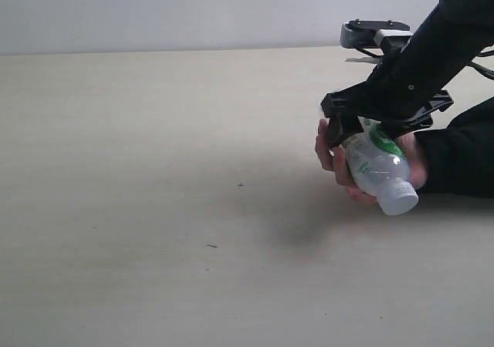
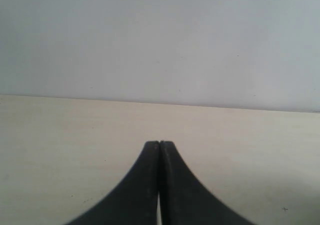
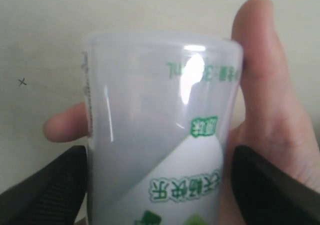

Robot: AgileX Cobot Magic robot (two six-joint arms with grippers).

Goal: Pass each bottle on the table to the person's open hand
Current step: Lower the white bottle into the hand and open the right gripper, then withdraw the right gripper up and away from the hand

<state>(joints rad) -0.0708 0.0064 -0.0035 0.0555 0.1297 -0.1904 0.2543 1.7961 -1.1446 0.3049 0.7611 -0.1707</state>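
Observation:
A clear bottle with a white cap and a green-white label lies tilted in the person's hand at the right of the table, cap pointing down toward the front. My right gripper straddles its body from above. In the right wrist view the bottle fills the space between my right gripper fingers, and a sliver of skin shows between the bottle and the far finger. The hand's fingers wrap the bottle. My left gripper is shut, empty, over bare tabletop.
The person's black sleeve lies along the right edge of the table. A pale wall runs behind the table's far edge. A few tiny dark specks mark the tabletop.

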